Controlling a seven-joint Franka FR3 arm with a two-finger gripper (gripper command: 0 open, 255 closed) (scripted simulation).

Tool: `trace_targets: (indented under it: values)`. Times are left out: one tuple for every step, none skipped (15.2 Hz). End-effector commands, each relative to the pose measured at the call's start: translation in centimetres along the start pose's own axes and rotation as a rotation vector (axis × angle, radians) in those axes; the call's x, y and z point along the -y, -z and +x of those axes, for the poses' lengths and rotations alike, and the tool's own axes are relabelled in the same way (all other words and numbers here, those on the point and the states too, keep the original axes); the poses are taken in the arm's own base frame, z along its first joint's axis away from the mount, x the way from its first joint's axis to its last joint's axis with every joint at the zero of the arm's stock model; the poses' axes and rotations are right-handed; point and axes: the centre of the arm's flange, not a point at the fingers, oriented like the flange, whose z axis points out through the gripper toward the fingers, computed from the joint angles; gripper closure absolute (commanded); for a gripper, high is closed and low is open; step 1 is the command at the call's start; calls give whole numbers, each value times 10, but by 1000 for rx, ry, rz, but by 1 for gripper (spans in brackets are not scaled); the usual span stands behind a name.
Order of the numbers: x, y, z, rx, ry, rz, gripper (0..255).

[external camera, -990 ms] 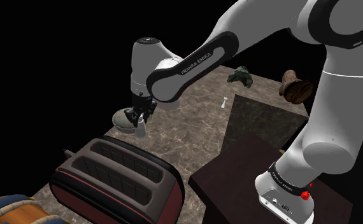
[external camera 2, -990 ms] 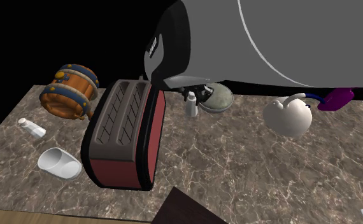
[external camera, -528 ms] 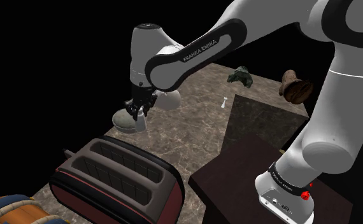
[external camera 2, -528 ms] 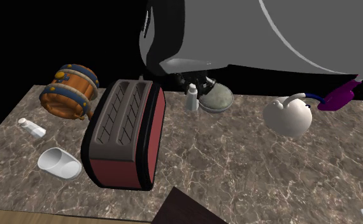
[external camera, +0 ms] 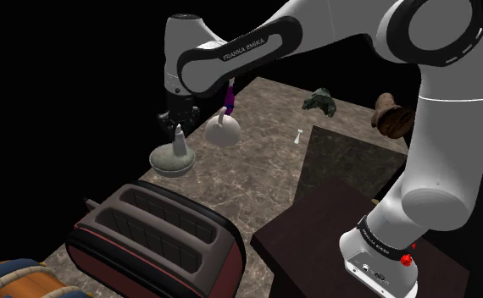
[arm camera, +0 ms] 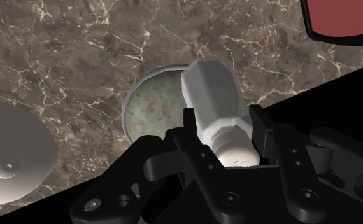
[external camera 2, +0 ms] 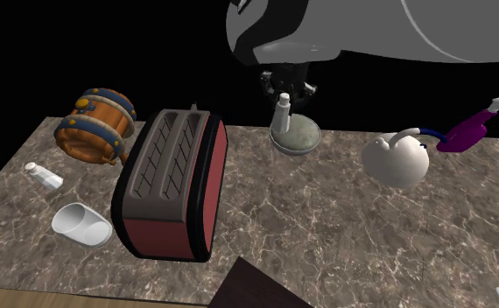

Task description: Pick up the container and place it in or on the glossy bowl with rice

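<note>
Above the far bowl (external camera: 162,164), fingers (arm camera: 261,130) clamp the container (arm camera: 211,95) near its cap; small, stiff, probably light and slippery.

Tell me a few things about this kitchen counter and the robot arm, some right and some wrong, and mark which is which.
1. The gripper is clasped around a white container. True.
2. The white container lies on its side next to the toaster. False: it is held upright over the bowl, at the counter's far edge in the second exterior view.
3. The toaster has dark red sides. True.
4. The barrel sits right against the bowl. False: the toaster lies between them, with the barrel on its far side from the bowl.
</note>
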Motion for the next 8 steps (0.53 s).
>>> trace_targets:
  values:
    - [-8,0,26,1,0,-1,255]
    - [-11,1,39,1,0,-1,255]
    - [-15,1,51,1,0,-1,255]
    - [-18,2,64,1,0,-1,255]
    - [-22,3,77,1,0,-1,255]
    - [-26,3,89,1,0,-1,255]
    - [-29,4,101,1,0,-1,255]
    - [-29,-1,101,1,0,-1,255]
